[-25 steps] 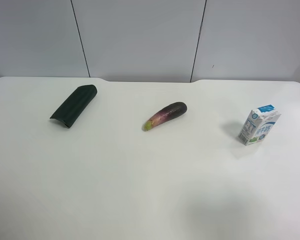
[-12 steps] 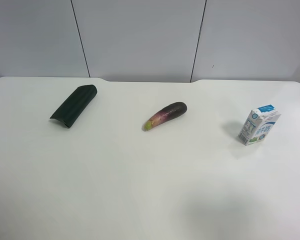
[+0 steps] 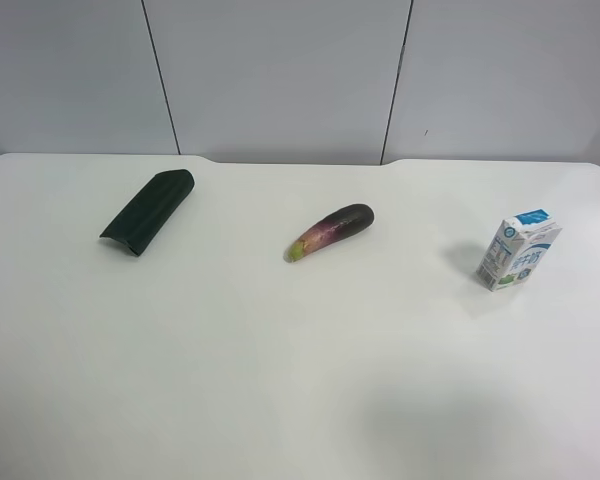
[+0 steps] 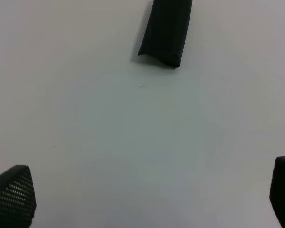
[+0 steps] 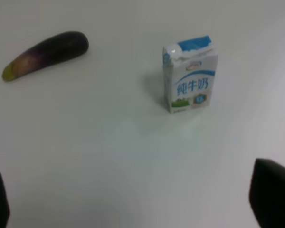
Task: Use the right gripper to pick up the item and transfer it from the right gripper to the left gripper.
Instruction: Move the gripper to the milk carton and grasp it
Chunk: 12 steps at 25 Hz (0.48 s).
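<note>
The item, a small white drink carton (image 3: pixel 518 251) with blue printing, stands upright at the right of the white table (image 3: pixel 280 380). In the right wrist view the carton (image 5: pixel 190 80) is ahead of my right gripper (image 5: pixel 137 202), well apart from it. That gripper is open and empty; only its two black fingertips (image 5: pixel 273 190) show, spread wide. My left gripper (image 4: pixel 147 194) is open and empty too, with its fingertips (image 4: pixel 12 192) spread wide over bare table. Neither arm shows in the exterior high view.
A purple eggplant (image 3: pixel 330 230) lies mid-table, also in the right wrist view (image 5: pixel 45 53). A dark green flat oblong (image 3: pixel 148 210) lies at the left, also in the left wrist view (image 4: pixel 166 29). A grey panelled wall (image 3: pixel 280 70) stands behind the table.
</note>
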Available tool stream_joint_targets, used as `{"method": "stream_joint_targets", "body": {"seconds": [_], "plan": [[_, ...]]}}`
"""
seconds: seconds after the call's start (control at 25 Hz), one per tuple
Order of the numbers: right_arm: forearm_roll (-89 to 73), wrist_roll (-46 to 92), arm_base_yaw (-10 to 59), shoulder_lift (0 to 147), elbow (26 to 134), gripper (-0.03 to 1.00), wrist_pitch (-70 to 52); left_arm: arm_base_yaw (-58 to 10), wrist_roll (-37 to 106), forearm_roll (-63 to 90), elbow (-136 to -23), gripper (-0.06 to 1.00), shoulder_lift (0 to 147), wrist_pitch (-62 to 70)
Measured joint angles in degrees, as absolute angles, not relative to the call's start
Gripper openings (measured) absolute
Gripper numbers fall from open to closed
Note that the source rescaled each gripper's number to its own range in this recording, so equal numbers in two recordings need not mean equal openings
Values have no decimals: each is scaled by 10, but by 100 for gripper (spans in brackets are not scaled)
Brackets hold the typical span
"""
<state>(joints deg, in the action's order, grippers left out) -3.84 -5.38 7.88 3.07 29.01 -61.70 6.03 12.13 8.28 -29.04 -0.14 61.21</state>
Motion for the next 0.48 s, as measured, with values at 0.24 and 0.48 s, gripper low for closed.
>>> {"method": "stream_joint_targets", "body": {"seconds": [0.24, 0.48], "plan": [[-33, -77, 79, 198, 356, 100, -647, 60, 121, 83, -290, 100, -1, 612], [-32, -99, 79, 386, 465, 100, -656, 60, 121, 83, -290, 100, -1, 612]]}}
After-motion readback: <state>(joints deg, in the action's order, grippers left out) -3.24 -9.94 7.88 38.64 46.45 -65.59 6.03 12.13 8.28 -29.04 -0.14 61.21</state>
